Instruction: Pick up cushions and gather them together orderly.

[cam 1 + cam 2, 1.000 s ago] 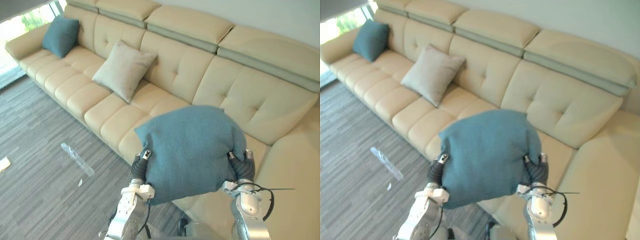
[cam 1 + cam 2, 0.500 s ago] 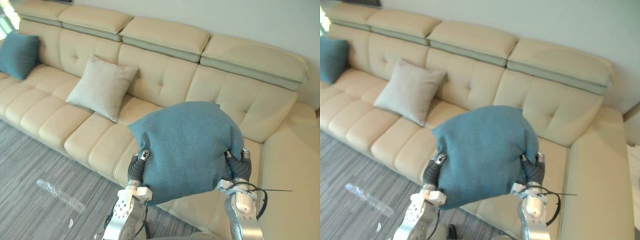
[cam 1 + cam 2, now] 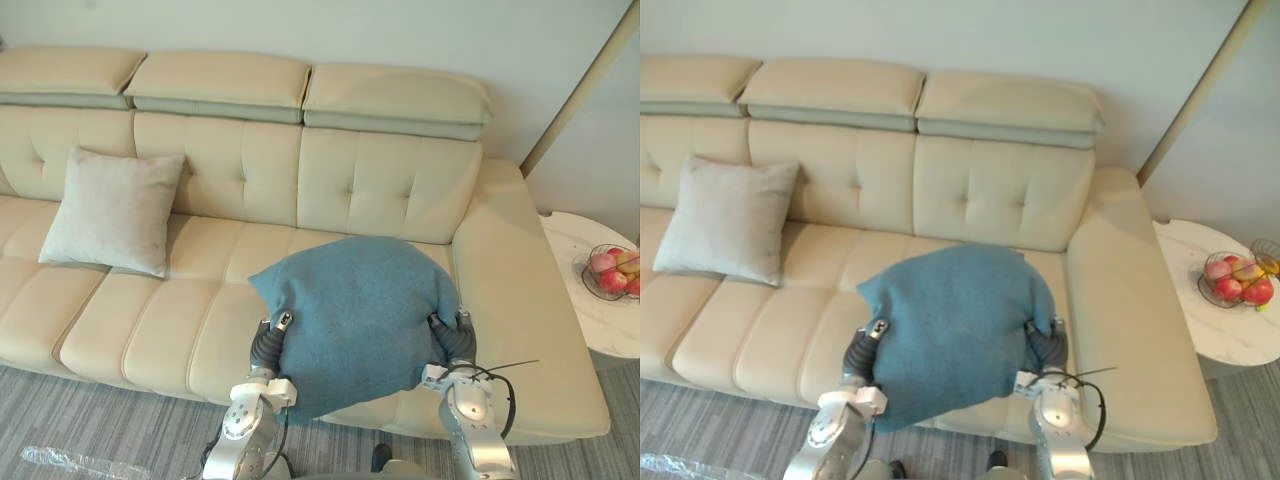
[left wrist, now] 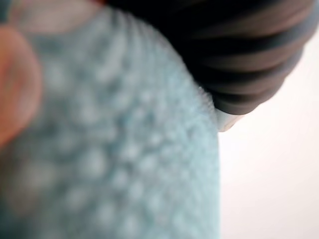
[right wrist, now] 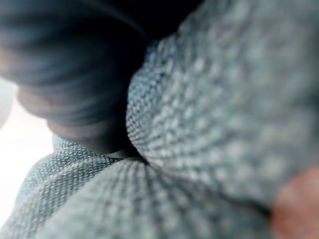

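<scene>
I've got teal cushion (image 3: pixel 360 310) pinned btwn left robot hand (image 3: pixel 266 345) & right robot hand (image 3: pixel 454 342) for carrying, right of grey cushion (image 3: pixel 112 210); can't tell grip.

The teal cushion (image 3: pixel 355 310) is showing a nubbly weave; the other cushion (image 3: pixel 112 212) is looking pale greige. The sofa (image 3: pixel 380 190) is showing cream, the floor (image 3: pixel 120 432) grey streaks, the table (image 3: pixel 572 320) white.

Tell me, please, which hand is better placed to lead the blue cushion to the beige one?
Likely left: the left hand flanks the blue cushion nearest the beige cushion; the right hand sits farther.
</scene>
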Tool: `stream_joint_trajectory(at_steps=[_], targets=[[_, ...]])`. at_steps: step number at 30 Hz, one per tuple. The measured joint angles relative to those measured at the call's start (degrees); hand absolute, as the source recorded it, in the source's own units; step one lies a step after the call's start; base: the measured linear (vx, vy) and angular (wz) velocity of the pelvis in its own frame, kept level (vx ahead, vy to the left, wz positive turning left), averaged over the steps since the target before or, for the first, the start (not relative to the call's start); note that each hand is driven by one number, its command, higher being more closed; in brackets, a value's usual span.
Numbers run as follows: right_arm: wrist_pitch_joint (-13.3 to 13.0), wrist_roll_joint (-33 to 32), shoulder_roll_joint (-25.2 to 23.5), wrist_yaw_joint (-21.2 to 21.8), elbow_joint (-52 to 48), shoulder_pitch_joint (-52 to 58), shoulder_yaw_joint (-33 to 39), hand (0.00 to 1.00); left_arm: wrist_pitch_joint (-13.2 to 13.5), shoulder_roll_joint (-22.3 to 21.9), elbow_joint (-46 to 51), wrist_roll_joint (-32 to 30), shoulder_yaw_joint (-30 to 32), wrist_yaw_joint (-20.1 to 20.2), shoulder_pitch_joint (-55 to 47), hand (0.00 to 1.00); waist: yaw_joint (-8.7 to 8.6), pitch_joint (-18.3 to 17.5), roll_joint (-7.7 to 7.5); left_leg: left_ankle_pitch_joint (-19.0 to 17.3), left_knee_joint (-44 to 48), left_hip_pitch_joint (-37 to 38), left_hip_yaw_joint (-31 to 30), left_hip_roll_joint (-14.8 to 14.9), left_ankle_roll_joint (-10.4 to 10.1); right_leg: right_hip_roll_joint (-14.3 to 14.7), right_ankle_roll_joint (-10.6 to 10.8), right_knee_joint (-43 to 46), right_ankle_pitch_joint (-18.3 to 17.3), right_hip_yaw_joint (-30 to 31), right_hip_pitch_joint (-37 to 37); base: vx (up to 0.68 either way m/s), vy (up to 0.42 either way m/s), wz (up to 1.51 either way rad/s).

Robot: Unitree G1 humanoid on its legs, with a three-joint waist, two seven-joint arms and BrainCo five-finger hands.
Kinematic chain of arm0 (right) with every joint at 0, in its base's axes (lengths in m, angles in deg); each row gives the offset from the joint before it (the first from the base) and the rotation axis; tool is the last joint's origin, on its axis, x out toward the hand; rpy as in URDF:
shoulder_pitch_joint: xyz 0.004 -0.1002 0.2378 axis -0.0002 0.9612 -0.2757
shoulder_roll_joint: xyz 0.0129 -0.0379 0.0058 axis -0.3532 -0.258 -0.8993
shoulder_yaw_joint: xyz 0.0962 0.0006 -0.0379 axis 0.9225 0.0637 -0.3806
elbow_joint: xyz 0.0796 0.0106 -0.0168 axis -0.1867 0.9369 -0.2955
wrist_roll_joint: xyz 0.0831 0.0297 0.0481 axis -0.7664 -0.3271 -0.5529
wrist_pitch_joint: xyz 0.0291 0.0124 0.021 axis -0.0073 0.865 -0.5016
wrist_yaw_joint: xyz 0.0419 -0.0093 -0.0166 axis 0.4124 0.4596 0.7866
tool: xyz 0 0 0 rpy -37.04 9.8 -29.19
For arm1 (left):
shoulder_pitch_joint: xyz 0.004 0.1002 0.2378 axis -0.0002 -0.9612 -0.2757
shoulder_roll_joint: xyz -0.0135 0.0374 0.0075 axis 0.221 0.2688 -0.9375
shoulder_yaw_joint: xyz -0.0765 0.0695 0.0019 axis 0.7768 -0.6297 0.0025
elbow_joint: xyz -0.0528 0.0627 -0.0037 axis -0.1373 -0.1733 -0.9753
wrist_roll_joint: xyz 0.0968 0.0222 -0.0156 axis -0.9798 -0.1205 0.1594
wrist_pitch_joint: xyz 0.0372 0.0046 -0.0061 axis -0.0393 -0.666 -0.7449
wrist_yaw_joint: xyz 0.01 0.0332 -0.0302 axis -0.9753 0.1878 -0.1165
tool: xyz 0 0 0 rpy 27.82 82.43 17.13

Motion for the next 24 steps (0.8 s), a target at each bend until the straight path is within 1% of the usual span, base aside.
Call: stream_joint_trajectory(at_steps=[1, 2, 3, 4, 5, 6, 7, 8, 9, 11, 13, 16, 20, 21, 24], targets=[[-0.07, 0.00, 0.00, 0.00, -0.94, 0.09, 0.01, 1.00, 0.03, -0.32, 0.78, -0.01, 0.01, 0.08, -0.36, 1.00, 0.01, -0.08, 0.11, 0.38, 1.43, -0.96, -1.85, 0.02, -0.18, 0.43, -0.38, -0.62, 0.25, 0.61, -0.03, 0.00, -0.012, -0.49], [-0.08, 0.00, -0.01, -0.01, -2.07, 0.05, 0.01, 1.00, 0.16, -0.62, 1.38, -0.02, 0.09, 0.35, -0.40, 1.00, 0.19, -0.12, -0.18, 1.03, 1.73, -1.65, -4.36, -0.76, -0.38, 0.58, -1.14, -1.73, 0.74, 1.92, 0.05, 0.06, 0.023, -0.51], [-0.26, 0.01, -0.03, -0.06, -3.24, -0.05, 0.09, 1.00, 0.32, -0.85, 2.13, -0.05, 0.43, 0.93, -0.30, 1.00, 0.41, 0.08, -0.58, -1.39, -0.09, -2.11, -7.45, -2.26, -0.34, 0.28, -1.64, -2.10, 1.13, 3.90, -0.48, 0.07, 0.031, -0.45], [-0.45, 0.01, -0.03, -0.08, -3.35, -0.07, 0.31, 1.00, 0.35, -0.91, 2.13, -0.07, 0.39, 0.99, -0.01, 1.00, 0.37, 0.08, -0.69, -2.79, -2.30, -1.93, -9.03, -3.44, -0.60, 0.10, -2.00, -2.00, 1.40, 4.81, -1.01, 0.05, 0.087, -0.40], [-0.66, 0.01, 0.17, -0.11, -3.09, -0.27, 0.50, 1.00, 0.46, -1.06, 2.12, -0.09, 0.36, 1.01, 0.30, 1.00, 0.36, -0.17, -0.66, -2.98, -9.57, -0.78, -11.96, -5.75, -0.97, -0.35, -1.53, -1.59, 1.86, 5.63, -2.18, 0.01, 0.090, -0.44], [-0.88, 0.02, 0.93, -0.11, -2.08, -0.76, 0.49, 1.00, 0.48, -1.22, 2.11, -0.10, 0.22, 1.01, 0.29, 1.00, 0.35, -0.39, 0.51, -0.77, -17.09, 1.52, -13.68, -6.26, -2.86, 0.30, -0.55, -2.08, 2.40, 6.20, -2.44, 0.05, 0.159, -0.71], [-0.32, 0.02, 0.43, -0.09, 0.71, -1.68, 0.32, 1.00, 0.44, -0.37, 1.43, -0.13, 0.30, 0.99, 0.31, 1.00, 0.83, -0.32, -0.05, 0.71, -18.36, 3.06, -12.24, -6.74, -3.75, -0.01, 0.10, -3.11, 3.45, 7.69, -1.82, 0.08, 0.110, -0.58], [-0.12, 0.02, 0.32, -0.07, 0.72, -1.39, 0.30, 1.00, 0.46, -0.18, 1.51, -0.14, 0.29, 0.99, 0.28, 1.00, 0.90, -0.45, -0.30, 0.65, -18.23, 2.75, -11.65, -7.00, -3.65, -0.60, 0.82, -3.75, 4.08, 7.76, -1.84, 0.12, 0.133, -0.41], [-0.06, 0.04, 0.28, -0.03, 0.70, -1.25, 0.30, 1.00, 0.42, -0.20, 1.47, -0.12, 0.27, 0.99, 0.36, 1.00, 0.78, -0.22, -0.63, 0.61, -17.82, 2.67, -10.97, -7.54, -3.57, -1.40, 2.18, -3.71, 4.94, 7.86, -2.20, 0.11, 0.116, -0.12], [-0.05, 0.06, 0.37, -0.03, 0.70, -1.07, 0.38, 1.00, 0.33, -0.10, 1.05, -0.10, -0.15, 0.98, 0.28, 1.00, 0.76, -0.21, -0.70, 0.57, -18.18, 3.09, -10.41, -8.51, -3.43, -2.34, 2.26, -3.76, 4.91, 7.98, -2.17, 0.11, 0.121, -0.10], [-0.07, 0.06, 0.37, 0.01, 0.70, -1.07, 0.42, 1.00, 0.45, 0.34, 1.03, -0.11, -0.48, 0.99, 0.31, 1.00, 0.76, -0.24, -0.69, 1.08, -20.93, 4.80, -10.14, -9.37, -2.72, -2.95, 2.34, -3.89, 4.85, 7.98, -1.98, 0.08, 0.042, -0.07], [-0.07, 0.05, 0.39, 0.37, 0.84, -1.06, 0.47, 1.00, 0.47, 0.66, 0.99, -0.11, -0.68, 0.99, 0.32, 1.00, 0.67, -0.50, -0.83, 2.04, -23.41, 5.78, -10.21, -9.95, -2.64, -3.15, 2.43, -5.06, 4.92, 7.76, -1.76, 0.06, -0.005, -0.01], [-0.07, 0.07, 0.45, 0.51, 1.60, -1.07, 0.46, 1.00, 0.45, 1.40, 0.93, -0.12, -0.94, 0.94, 0.36, 1.00, 0.08, -0.61, -0.89, 3.89, -26.79, 5.84, -10.76, -10.03, -2.84, -3.09, 2.42, -6.29, 5.36, 7.16, -2.39, 0.01, -0.041, 0.06], [-0.08, 0.10, 0.46, 0.51, 2.03, -1.23, 0.45, 1.00, 0.45, 1.40, 0.94, -0.12, -0.94, 0.86, 0.46, 1.00, -0.02, -0.61, -0.92, 4.38, -27.69, 5.66, -10.94, -10.00, -2.99, -3.01, 2.27, -6.94, 5.81, 6.94, -2.67, -0.03, -0.049, 0.02], [-0.07, 1.62, 0.53, -0.20, 2.63, -2.85, 0.44, 1.00, 0.48, 1.46, 0.97, -0.62, -0.90, 0.31, 1.90, 1.00, 0.00, -0.57, -1.36, 5.55, -28.39, 2.04, -10.98, -9.69, -3.22, -2.67, 1.92, -7.31, 7.04, 6.82, -6.41, -0.05, -0.038, -0.01]])
